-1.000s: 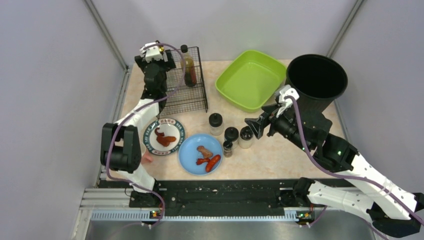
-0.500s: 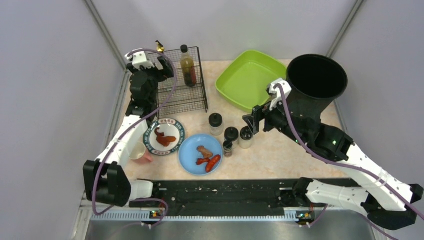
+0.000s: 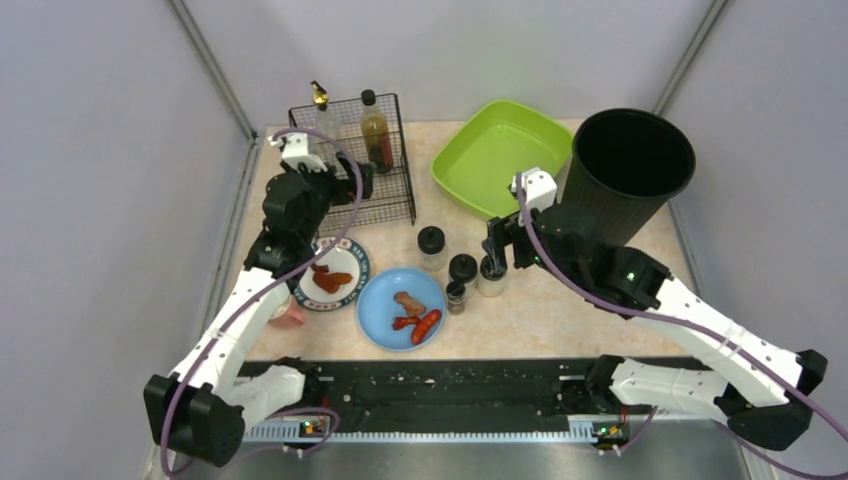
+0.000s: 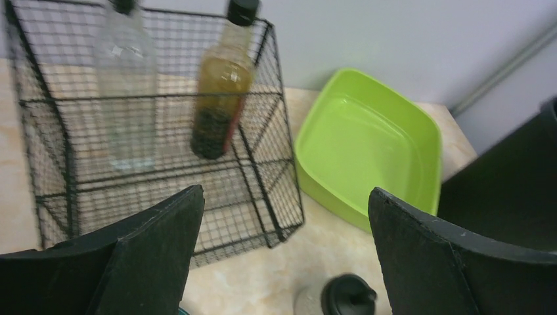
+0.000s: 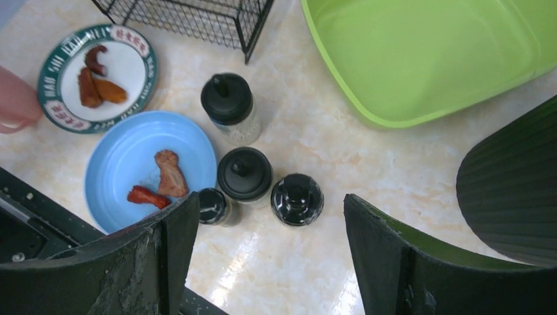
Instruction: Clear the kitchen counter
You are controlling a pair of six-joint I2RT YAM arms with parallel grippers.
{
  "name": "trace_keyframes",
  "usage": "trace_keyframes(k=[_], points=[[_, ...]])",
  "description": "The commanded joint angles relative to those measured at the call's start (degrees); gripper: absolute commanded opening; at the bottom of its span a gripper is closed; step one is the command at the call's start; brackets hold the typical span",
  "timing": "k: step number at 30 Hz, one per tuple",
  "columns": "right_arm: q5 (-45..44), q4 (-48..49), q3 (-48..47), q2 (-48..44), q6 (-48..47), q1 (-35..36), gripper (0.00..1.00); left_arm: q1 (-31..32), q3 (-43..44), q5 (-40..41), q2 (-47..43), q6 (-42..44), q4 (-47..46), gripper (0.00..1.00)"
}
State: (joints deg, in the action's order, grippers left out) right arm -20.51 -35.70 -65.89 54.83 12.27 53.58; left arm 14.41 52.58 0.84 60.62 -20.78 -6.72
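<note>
Jaws wide apart on both arms, nothing held. The right gripper [image 5: 269,199] hangs over the black-capped jars [image 5: 244,173] beside the blue plate [image 5: 118,170]. The left gripper [image 4: 284,193] faces the wire rack [image 4: 98,190] with a brown bottle [image 4: 220,98] inside. The kitchen counter [image 5: 309,131] sits under everything, green tub [image 5: 427,52] and black bin [image 5: 512,190] toward the back.

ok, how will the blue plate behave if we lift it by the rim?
Blue plate looks rigid and shallow, so probably stiff but hard to pinch flat. The meat pieces lie loose; tilting would likely slide them off. Small jar sits at its rim and may get knocked.
</note>
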Motion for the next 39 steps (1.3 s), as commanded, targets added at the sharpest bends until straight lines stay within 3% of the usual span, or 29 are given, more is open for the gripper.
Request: trace_keyframes(k=[1,5,13,30,39], points=[[-1.87,1.43,1.60,1.79,2.24,0.51,0.79,6.46,-1.00,-1.38,-1.82,0.41,5.44,0.99],[-0.26,3.63,3.84,2.48,2.83,-0.62,0.79,12.85,-2.41,1.48,-1.21,0.81,6.45,0.99],[2.40,6.69,7.51,4.80,4.42,-2.70,0.79,18.40,-5.27,2.33,-2.68,0.46,10.77,0.99],[-0.33,5.96,13.00,9.96,10.82,-5.02,0.79,20.08,-11.70,-4.41,-7.49,-1.62,13.03,0.99],[-0.67,7.41,15.52,12.59,11.96,-5.95,0.78,20.04,-13.53,-2.08,-9.07,-2.16,12.81,0.99]])
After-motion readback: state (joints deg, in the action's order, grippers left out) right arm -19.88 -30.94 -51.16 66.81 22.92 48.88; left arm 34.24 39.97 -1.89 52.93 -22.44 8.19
